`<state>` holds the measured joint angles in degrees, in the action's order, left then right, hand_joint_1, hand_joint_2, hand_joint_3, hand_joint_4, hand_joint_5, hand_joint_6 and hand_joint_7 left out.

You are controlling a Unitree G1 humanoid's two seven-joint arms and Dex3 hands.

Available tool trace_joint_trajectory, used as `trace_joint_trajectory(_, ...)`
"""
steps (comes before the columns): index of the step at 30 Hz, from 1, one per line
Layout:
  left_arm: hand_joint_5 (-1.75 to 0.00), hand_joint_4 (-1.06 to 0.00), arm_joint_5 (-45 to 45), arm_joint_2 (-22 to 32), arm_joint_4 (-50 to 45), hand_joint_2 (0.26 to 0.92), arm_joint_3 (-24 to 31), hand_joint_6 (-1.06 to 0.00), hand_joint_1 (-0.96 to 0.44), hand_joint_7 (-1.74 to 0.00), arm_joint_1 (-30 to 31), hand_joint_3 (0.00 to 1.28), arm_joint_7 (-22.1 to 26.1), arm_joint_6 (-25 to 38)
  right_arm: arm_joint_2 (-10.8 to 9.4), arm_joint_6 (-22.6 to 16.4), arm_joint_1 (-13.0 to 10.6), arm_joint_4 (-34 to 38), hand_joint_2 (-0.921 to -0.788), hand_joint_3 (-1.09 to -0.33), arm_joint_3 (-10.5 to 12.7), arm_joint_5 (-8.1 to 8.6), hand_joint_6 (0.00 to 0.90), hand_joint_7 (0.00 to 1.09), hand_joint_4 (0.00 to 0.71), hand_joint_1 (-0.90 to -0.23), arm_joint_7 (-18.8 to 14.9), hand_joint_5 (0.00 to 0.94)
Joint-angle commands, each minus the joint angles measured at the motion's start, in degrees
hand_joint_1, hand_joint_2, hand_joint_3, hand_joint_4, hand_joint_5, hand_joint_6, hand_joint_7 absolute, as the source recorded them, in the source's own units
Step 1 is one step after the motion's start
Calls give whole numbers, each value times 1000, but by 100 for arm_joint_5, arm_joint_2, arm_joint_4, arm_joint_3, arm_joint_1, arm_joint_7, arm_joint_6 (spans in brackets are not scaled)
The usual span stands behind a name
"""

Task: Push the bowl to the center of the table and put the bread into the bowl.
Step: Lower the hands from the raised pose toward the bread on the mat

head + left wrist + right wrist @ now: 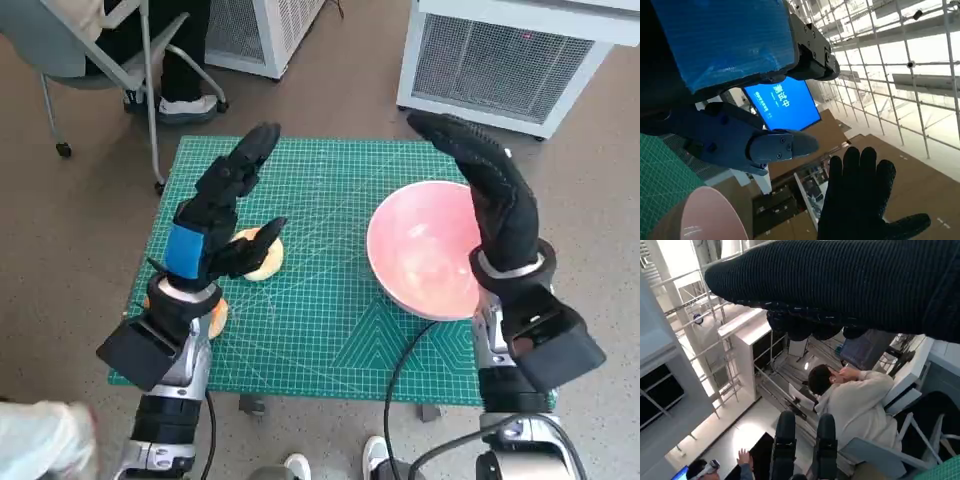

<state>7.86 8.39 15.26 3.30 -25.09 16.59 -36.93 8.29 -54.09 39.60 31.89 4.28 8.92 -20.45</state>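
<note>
Desk (pixel 330 330) under green cutting mat. Left hand (pixel 222 215) raised over left part of mat, fingers (pixel 250 155) spread and released, grasping nothing. Bread (pixel 262 258) lies on mat just beside and partly beneath that hand, left of centre. Pink bowl (pixel 425 262) sits right of centre, near right edge, apart from bread. Right hand (pixel 490 185) upright well above bowl's right side, fingers extended, released, holding nothing; no contact with rim
</note>
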Motion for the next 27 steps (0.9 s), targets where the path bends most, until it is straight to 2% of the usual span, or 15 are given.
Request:
trace_joint_trajectory(1, 0, -338, 87, 7, -11, 921, 32, -449, -444, -62, -6, 357, 28, 17, 55, 57, -108, 43, -921, -858, 22, 15, -1, 603, 171, -595, 2, 124)
trace_joint_trajectory(6, 0, -338, 52, 10, 13, 921, 37, -449, -447, -62, -1, 358, 13, -19, 258, 81, -73, 97, -921, -888, 203, 126, -1, 601, 148, -590, 1, 148)
trace_joint_trajectory(8, 0, -338, 46, 9, 20, 921, 37, -449, -448, -62, 3, 358, 11, -30, 342, 79, -62, 180, -921, -907, 323, 131, -1, 598, 62, -582, 66, 306)
trace_joint_trajectory(13, 0, -338, 35, 22, 38, 921, 50, -449, -449, -61, 9, 359, 7, -56, 563, -46, -31, 782, -921, -932, 718, -79, -1, 588, 10, -542, 493, 396)
trace_joint_trajectory(19, 0, -338, 54, 35, 20, 921, 78, -450, -447, -61, 29, 358, 5, -41, 890, -133, 14, 1796, -921, -923, 1041, -428, -1, 586, 3, -522, 1201, 401)
trace_joint_trajectory(23, -1, -340, 84, 48, -22, 921, 109, -450, -452, -60, 43, 358, 3, 3, 1062, 8, 40, 2373, -921, -924, 1119, -602, -1, 577, 40, -504, 1633, 330)
trace_joint_trajectory(27, -2, -342, 97, 51, -39, 921, 142, -454, -453, -62, 41, 358, -1, 25, 1145, 227, 22, 2724, -921, -930, 1099, -781, -1, 569, 79, -484, 2045, 274)
